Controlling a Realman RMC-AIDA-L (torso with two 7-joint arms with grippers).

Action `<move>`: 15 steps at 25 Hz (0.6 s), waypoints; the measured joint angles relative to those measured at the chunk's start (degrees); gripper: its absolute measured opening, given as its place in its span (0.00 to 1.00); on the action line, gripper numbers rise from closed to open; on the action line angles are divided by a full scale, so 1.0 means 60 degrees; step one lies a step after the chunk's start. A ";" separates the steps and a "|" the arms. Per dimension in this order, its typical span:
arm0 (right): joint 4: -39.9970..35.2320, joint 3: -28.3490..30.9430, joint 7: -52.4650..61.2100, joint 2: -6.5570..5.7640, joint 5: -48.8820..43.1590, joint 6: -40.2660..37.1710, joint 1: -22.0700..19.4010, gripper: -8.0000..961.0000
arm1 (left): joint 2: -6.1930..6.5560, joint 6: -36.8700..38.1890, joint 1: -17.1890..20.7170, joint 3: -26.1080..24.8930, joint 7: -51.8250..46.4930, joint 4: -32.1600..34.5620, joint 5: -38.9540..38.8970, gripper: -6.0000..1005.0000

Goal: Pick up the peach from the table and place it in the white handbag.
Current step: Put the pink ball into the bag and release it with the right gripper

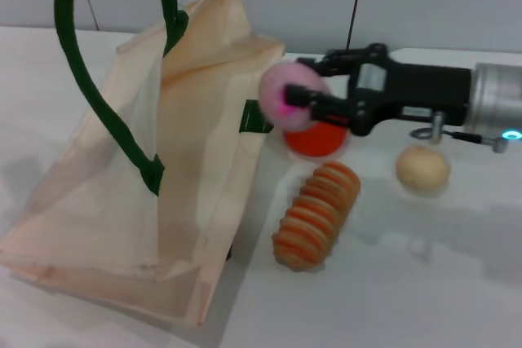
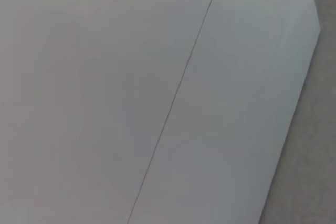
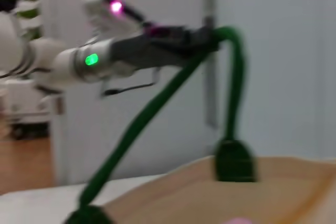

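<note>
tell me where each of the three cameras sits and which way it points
Head view: on the robot's head, looking down at the table; the right tool carries the peach toward the white handbag.
Left wrist view: on the left arm, facing a blank panel; no body part shows.
Right wrist view: on the right arm, facing the bag's green handle, which the left tool holds up.
Shared: head and right wrist views both show bag and handle.

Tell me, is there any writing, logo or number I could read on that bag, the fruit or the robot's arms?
None can be read.
Handbag: plain fabric, no print showing.
Peach, held by the right gripper: no label.
Left gripper, holding up the bag's handle: only coloured lights on its arm, no lettering.
</note>
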 joint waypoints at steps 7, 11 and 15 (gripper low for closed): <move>0.0704 -0.0836 0.0005 0.0097 0.0013 -0.0882 0.1118 0.42 | 0.0004 0.0002 -0.0157 0.0000 -0.0042 0.0032 0.0054 0.12; 0.1102 -0.1127 0.0005 0.0135 0.0033 -0.1741 0.1587 0.42 | 0.0004 0.0001 -0.0229 0.0000 -0.0041 0.0053 0.0092 0.12; 0.1197 -0.1218 0.0004 0.0214 0.0068 -0.2437 0.1811 0.42 | -0.0002 0.0002 -0.0260 0.0000 -0.0040 0.0066 0.0092 0.12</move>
